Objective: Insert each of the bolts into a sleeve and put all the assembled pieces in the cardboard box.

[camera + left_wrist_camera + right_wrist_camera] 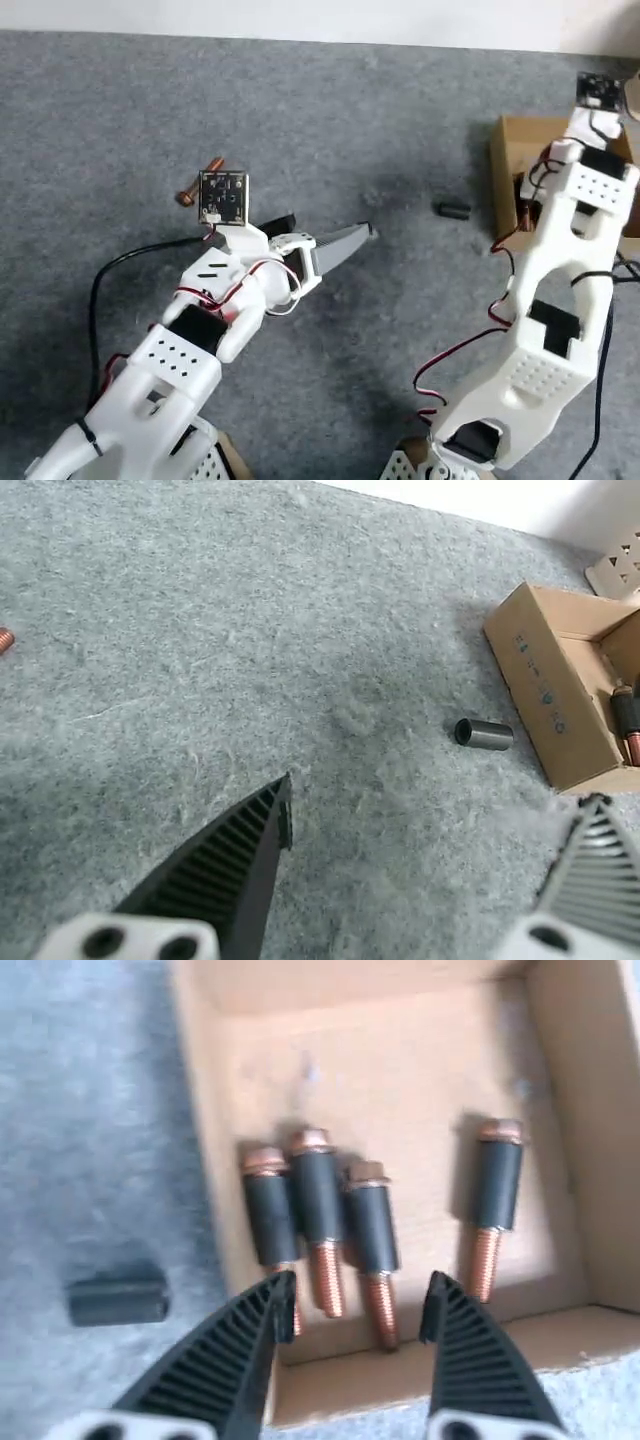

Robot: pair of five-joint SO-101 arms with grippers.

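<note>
1. The left gripper (440,792) hangs over the grey felt worktop (200,630), fingers spread wide with nothing between them.
2. A black sleeve (484,734) lies on its side, near the cardboard box (545,685) but apart from it.
3. An assembled piece (628,718) lies inside the box.
4. A copper bolt (4,639) pokes in at the view's edge, well apart from the box.

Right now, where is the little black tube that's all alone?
The empty sleeve lies on its side on the grey mat in the high view, outside the cardboard box, on the side facing the left arm.
</note>
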